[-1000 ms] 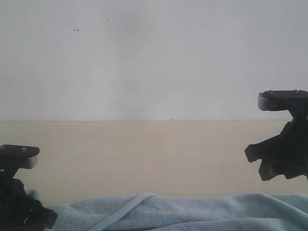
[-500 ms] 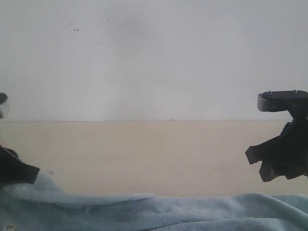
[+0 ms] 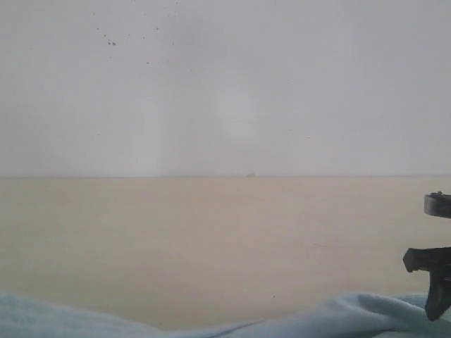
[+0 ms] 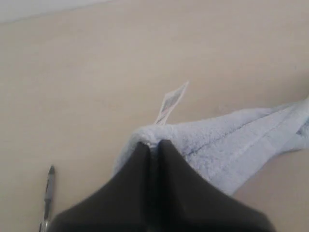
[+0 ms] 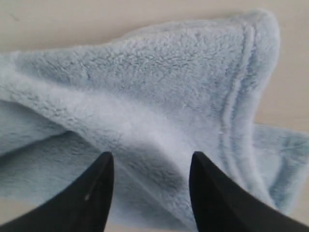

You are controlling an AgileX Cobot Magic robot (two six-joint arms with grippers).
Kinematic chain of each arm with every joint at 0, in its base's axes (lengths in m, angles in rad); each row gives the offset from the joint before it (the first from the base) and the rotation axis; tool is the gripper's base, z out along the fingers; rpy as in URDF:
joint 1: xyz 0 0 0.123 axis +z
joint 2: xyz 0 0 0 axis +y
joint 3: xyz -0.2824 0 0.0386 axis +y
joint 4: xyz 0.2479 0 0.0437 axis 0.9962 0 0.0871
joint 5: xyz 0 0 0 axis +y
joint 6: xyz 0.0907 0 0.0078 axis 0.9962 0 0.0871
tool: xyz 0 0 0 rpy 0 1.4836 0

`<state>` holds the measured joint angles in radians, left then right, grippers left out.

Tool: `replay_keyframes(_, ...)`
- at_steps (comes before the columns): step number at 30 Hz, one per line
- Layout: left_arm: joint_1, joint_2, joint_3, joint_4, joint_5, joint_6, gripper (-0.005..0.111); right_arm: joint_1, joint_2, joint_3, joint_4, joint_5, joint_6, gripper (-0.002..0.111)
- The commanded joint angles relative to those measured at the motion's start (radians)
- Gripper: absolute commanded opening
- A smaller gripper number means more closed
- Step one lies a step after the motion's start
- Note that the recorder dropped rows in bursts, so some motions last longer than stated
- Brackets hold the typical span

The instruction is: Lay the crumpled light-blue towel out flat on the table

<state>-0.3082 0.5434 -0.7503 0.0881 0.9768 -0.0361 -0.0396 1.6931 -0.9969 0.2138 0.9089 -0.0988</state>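
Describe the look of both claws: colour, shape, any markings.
Both are matte black. The left claw has two smooth fingers tapering from a broad base to blunt tips. The right claw has two wedge-shaped fingers with rounded tips; the exterior view shows a grey rounded part above its angular black body. No markings or cables show.

A white wall (image 3: 225, 84) fills the upper half of the exterior view, matte, with faint grey shading across it. A loose scatter of small dark specks (image 3: 110, 42) sits high on its left part. Its lower edge runs as a straight, level line across the whole width. In the left wrist view a slim grey pen-like object (image 4: 48, 193) with a dark tip shows against the bare table (image 4: 72, 96); what it is cannot be told.
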Motion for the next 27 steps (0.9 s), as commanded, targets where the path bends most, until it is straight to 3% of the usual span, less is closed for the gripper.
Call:
replay_keyframes(1,-0.005,-0.109,0.0,0.001,0.151,0.036,0.004,-0.075,-0.009,-0.016,0.44,0.033,-0.338,0.047)
replay_keyframes(5,-0.005,-0.138,0.001,-0.001,0.205,0.045,0.004,-0.08,-0.009,-0.058,0.376,0.055,-0.325,0.047)
replay_keyframes(10,-0.005,-0.14,0.008,-0.001,0.191,0.045,0.004,-0.08,-0.005,-0.063,-0.041,0.008,0.0,0.047)
replay_keyframes(12,-0.005,-0.14,0.029,-0.001,0.187,0.045,0.004,-0.094,-0.005,-0.063,-0.114,-0.017,0.067,0.047)
replay_keyframes(17,-0.029,-0.14,0.089,-0.014,0.146,0.045,0.004,-0.142,0.016,-0.069,0.097,-0.05,-0.128,0.047)
replay_keyframes(22,-0.069,-0.14,0.117,-0.016,0.151,0.045,0.004,-0.212,0.155,-0.136,0.198,0.073,-0.192,0.047)
replay_keyframes(27,-0.076,-0.14,0.119,-0.014,0.155,0.052,0.004,-0.231,0.249,-0.166,0.392,0.105,-0.379,0.047)
